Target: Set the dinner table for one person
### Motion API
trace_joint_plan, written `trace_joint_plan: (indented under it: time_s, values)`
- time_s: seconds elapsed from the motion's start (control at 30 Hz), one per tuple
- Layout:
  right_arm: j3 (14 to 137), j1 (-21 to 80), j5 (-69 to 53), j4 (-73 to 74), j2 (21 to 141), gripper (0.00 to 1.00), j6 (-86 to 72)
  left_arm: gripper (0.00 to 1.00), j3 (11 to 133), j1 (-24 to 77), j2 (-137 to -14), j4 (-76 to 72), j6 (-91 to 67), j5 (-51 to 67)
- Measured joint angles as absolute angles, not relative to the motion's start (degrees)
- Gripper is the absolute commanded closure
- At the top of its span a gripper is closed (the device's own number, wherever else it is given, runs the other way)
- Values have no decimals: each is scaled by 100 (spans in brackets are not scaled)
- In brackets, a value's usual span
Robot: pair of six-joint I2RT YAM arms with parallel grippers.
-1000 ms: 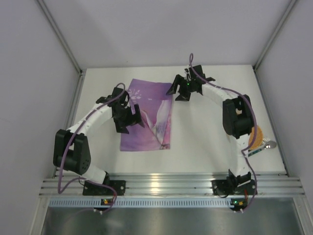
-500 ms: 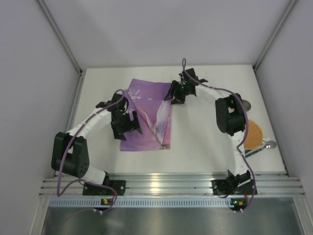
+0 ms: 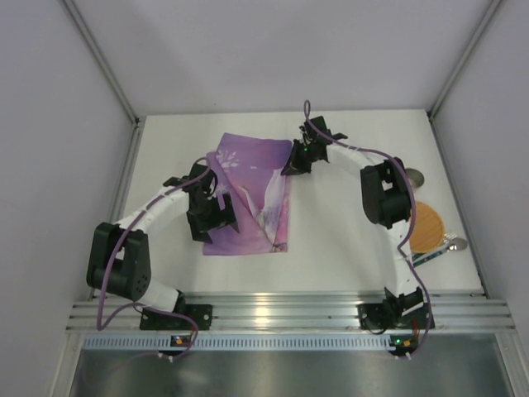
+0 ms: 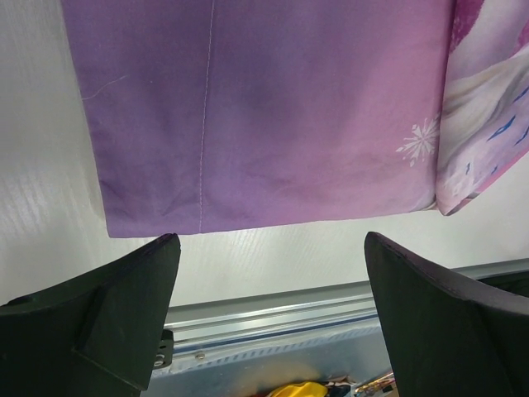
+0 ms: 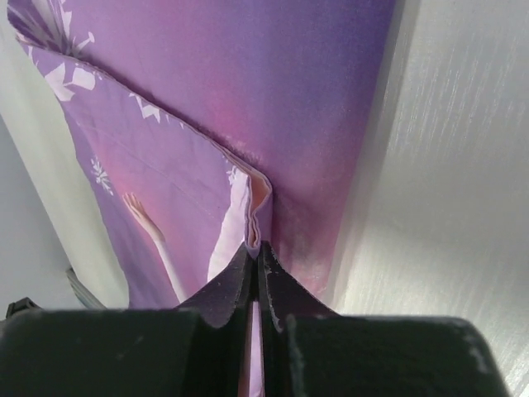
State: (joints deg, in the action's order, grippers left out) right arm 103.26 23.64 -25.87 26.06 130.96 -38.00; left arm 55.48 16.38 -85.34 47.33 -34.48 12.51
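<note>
One arm (image 3: 384,194) bent, end effector (image 5: 254,248) pinching placemat (image 5: 248,83)

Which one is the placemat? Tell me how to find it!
Look at the big white dinner table. A little left of its middle lies the placemat. It is the only purple cloth, printed with snowflakes, its right side folded over and pinched by the right tool.

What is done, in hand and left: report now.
Done: the purple placemat lies on the dinner table, one flap folded over. In hand: the right tool is shut on that fold; the left tool hangs open. Left: the orange disc and utensils wait at the right edge.
</note>
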Motion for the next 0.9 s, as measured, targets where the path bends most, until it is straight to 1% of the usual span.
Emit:
trace_joint_plan:
  time_s: [0.17,0.3,0.37,0.43,0.57,0.7,0.8,0.83,0.9]
  values:
    - [10328,2364,-2569,2655,13096,100,-3802,2,5380,1638,-8554,4670,-3492,1175]
    - [10328,2335,-2519,2718,13056,100,-3811,3,5371,1638,-8840,4637,-3524,1031]
    - [10307,2292,-2477,2799,12943,100,-3819,4,5371,1638,-9074,4604,-3527,972]
    - [9990,2206,-2401,2777,12543,100,-3863,4,5378,1638,-9347,4552,-3524,932]
    - [8755,1697,-2145,2847,11024,100,-3909,4,5594,1638,-9675,4742,-3540,906]
    - [7015,497,-1463,2882,8895,100,-4136,5,5743,1638,-9863,4882,-3542,888]
    - [5808,-303,-790,3242,7360,100,-4364,4,5881,1638,-10020,5017,-3542,895]
    - [5430,-366,-652,3424,6862,100,-4429,4,5913,1638,-10057,5048,-3542,899]
    - [4862,-307,-611,3658,6237,100,-4550,4,5953,1638,-10097,5087,-3542,910]
